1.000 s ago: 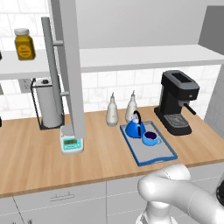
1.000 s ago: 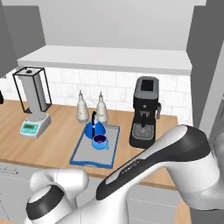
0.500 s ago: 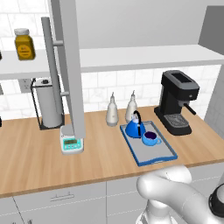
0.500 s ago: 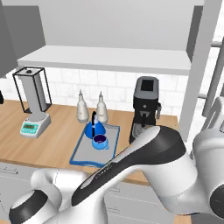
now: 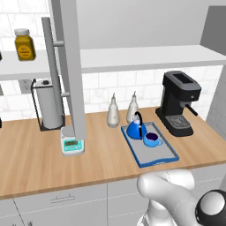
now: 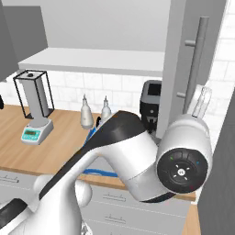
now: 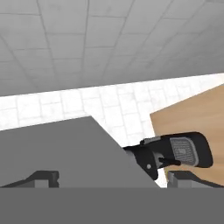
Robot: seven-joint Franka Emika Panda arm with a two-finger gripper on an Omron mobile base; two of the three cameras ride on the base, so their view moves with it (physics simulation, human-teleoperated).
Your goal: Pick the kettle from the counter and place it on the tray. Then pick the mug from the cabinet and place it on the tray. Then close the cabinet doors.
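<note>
The glossy blue cone-shaped kettle (image 5: 135,128) and squat blue mug (image 5: 152,139) sit together on the blue-rimmed grey tray (image 5: 164,153), whose long axis runs from the wall toward the counter (image 5: 35,161) front. The gripper (image 7: 113,181) stands wide with nothing between its fingers, close to a grey cabinet door (image 7: 57,153), the coffee machine (image 7: 175,153) just beyond that door's edge.

Black coffee machine (image 7: 177,153) lies sideways in the rolled view, low and right of centre, its grey drip grate facing the camera. It rests against the light-brown wood counter (image 7: 192,116), which slants across the right side just above and behind the machine. White tiled wall (image 7: 87,48) spreads in a band above and to the left of the machine. A flat grey cabinet door (image 7: 61,153) panel sits directly left of the machine, its slanted edge overlapping the machine's end. Two dark fingertips (image 7: 43,177) rise at the bottom, one below the machine, the other far left of it, spread wide, nothing between them.
</note>
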